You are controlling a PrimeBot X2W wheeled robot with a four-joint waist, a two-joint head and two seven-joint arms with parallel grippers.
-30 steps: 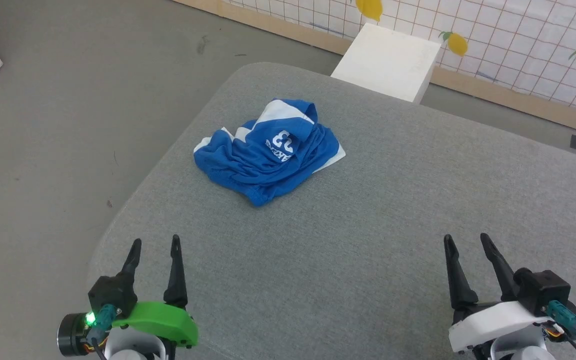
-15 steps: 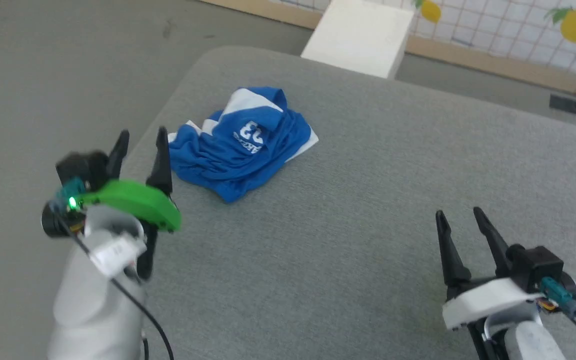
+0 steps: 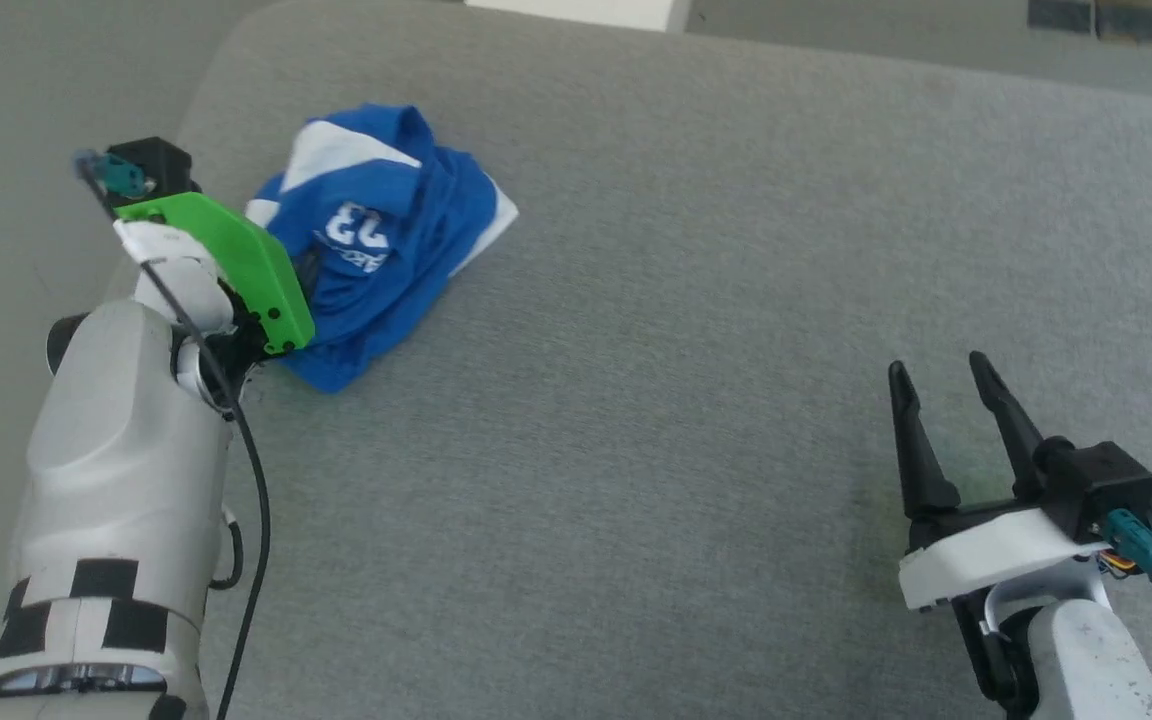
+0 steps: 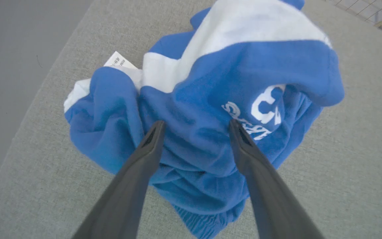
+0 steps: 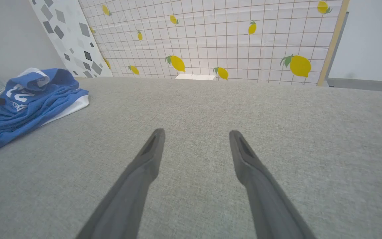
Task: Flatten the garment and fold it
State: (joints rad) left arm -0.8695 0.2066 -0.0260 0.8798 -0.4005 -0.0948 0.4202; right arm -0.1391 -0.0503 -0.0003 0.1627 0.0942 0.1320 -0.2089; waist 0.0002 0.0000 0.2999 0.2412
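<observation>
Crumpled garment [image 3: 376, 250], upper left of the head view, on the grey cushion [image 3: 696, 380]. Left gripper [image 4: 196, 122], jaws spread and empty, is poised over a blue fold; ideally it pinches a single outer layer. Right gripper [image 3: 938, 363], lower right, jaws parted, empty.

The head camera looked down from above and behind both arms onto the grey padded surface [image 3: 696, 300]. The left wrist camera hung close over the garment [image 4: 191, 86], apparently almost touching it, aimed steeply down along its fingers [image 4: 134, 172]. The right wrist camera sat low and farther off, facing level across the surface toward the lemon-patterned wall [image 5: 244, 33]. All three views shared the garment and the surface around it.
</observation>
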